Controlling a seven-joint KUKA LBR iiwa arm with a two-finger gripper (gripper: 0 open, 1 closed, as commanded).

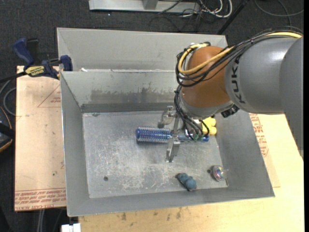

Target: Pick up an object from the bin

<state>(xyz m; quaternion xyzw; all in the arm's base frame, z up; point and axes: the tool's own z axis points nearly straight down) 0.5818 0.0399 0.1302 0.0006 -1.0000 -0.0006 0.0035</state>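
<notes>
- Grey metal bin point(111, 170): left part of the floor bare and scuffed, nothing to pick there
- Blue bristled roller point(152, 135), a ribbed cylinder, lies flat on the floor at centre frame with its long axis running left to right. It looks to rest on the bin floor, not lifted
- Gripper point(170, 135) is low in the bin at the roller's right end. Its fingers point(170, 151) are spread apart, one above the roller in the frame and one below, and that end lies between them. They are not closed on it
- Blue-grey lump point(186, 180) by the lower wall, right of centre, well apart from the gripper
- Yellow piece point(209, 125) with some blue-green bits beside it, tucked under the orange wrist cover; its shape can't be made out
- Small silvery round thing point(217, 173) at lower right of the floor, on its own
- Judgement on progress: approach and descent look done and the fingers bracket a target. What is left is closing on the roller, lifting it, and clearing the bin. Nothing picked yet
</notes>
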